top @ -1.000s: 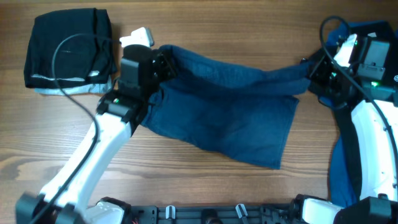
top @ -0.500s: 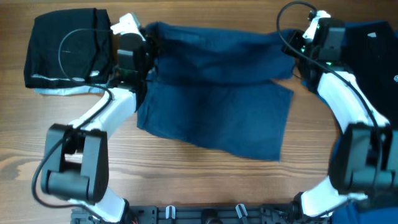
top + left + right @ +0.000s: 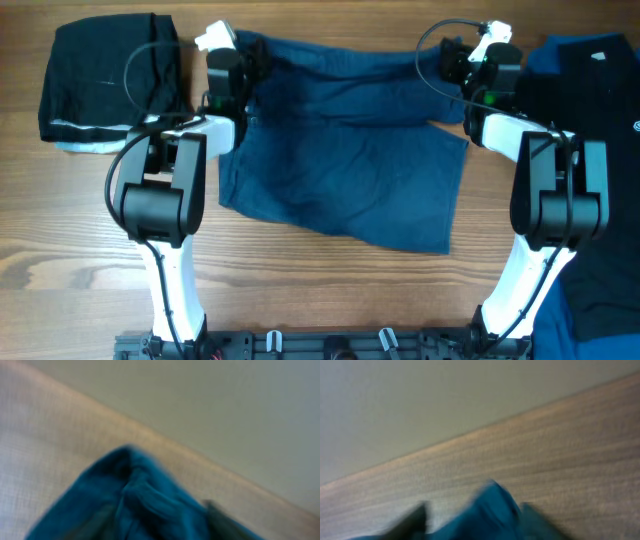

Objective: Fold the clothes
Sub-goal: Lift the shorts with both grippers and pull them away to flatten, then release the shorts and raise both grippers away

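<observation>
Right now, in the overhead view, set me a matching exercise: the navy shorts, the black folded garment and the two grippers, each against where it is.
Things:
1. navy shorts
2. black folded garment
3. left gripper
4. right gripper

Places:
A. at the shorts' far right corner
B. spread out in the middle
C. off at the far left side
D. at the shorts' far left corner

Pairs: 1-B, 2-C, 3-D, 4-A

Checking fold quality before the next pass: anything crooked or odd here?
The dark navy-blue fabric garment lies askew on the wooden table: its front edge slants, the right corner further forward than the left. Nothing else stands out.
</observation>
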